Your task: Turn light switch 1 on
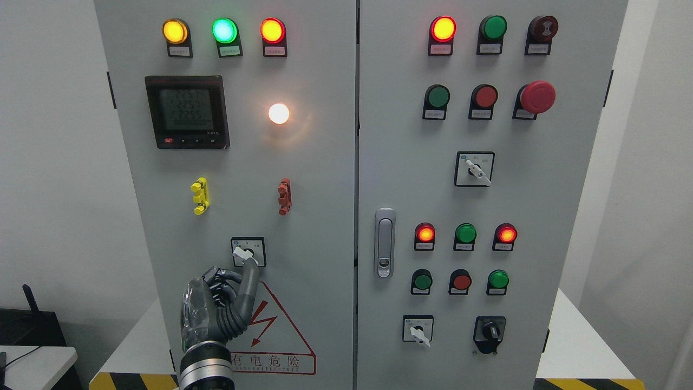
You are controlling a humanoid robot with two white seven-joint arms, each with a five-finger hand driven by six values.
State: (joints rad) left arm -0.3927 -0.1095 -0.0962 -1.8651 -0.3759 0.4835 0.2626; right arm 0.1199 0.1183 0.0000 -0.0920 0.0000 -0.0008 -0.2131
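My left hand (pixel 216 309), fingers curled with one extended, touches the rotary selector switch (pixel 248 252) directly above; its lever tilts up-left.

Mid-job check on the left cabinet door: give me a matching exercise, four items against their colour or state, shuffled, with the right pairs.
Column one:
1. round lamp right of the meter
2. rotary switch above the warning triangle
3. clip under the meter
4. top-row middle indicator

Column two:
A. yellow
B. lit green
C. glowing white
D. touched by a fingertip of the left hand

Pairs: 1-C, 2-D, 3-A, 4-B
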